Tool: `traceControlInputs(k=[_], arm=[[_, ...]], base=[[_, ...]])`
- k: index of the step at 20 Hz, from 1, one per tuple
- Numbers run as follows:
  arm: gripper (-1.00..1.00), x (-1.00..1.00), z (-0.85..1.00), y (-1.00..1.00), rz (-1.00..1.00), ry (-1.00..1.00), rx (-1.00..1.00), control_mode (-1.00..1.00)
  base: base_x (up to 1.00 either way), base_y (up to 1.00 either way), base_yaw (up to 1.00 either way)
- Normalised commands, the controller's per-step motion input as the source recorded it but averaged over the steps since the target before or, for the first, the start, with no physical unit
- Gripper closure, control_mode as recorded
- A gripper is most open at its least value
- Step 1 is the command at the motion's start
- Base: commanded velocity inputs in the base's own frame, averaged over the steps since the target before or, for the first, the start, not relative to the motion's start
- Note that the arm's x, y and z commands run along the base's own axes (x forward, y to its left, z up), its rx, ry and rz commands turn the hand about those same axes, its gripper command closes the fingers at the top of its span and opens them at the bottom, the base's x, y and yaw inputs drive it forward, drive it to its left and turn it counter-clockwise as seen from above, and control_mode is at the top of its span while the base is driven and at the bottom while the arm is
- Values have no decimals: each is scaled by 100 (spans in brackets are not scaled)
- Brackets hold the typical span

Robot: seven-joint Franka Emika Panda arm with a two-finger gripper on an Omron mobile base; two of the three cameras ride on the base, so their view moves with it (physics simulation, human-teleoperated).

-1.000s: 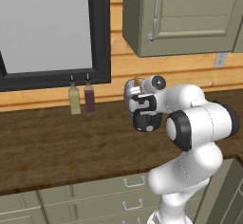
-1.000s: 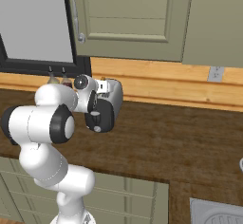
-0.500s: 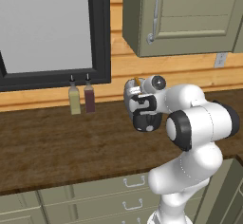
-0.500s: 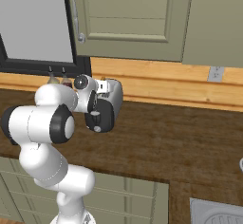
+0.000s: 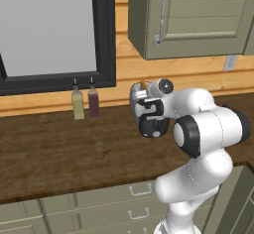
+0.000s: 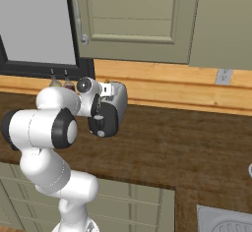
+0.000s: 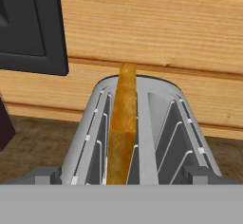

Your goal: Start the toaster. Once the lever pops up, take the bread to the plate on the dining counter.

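The silver-grey toaster [image 7: 142,123] stands on the dark wood worktop against the wooden wall. In the left base view the toaster [image 5: 134,97] shows just behind my hand, and in the right base view the toaster [image 6: 118,96] shows with its glossy black end panel [image 6: 105,123] towards me. The bread [image 7: 122,123] stands upright in the left slot, its golden-brown crust edge showing; the right slot is empty. My gripper [image 7: 123,175] is open, with its fingertips [image 7: 46,174] wide apart on either side of the toaster's near end. I cannot make out the lever. The plate and dining counter are out of view.
Two small bottles [image 5: 78,104] [image 5: 93,101] stand left of the toaster under a black-framed window [image 5: 103,34]. A grey-green wall cabinet [image 5: 193,20] hangs above. A wall outlet [image 6: 224,76] lies to the right. A sink corner [image 6: 226,221] shows at lower right.
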Motion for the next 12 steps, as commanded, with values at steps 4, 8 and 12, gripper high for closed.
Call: traceControlInputs(k=[4, 8, 12], arm=[[-100, 5, 0, 0, 0, 0, 0, -100], [-100, 14, 0, 0, 0, 0, 0, -100], [-100, 18, 0, 0, 0, 0, 0, -100]], base=[[0, 0, 0], [0, 0, 0], [0, 0, 0]])
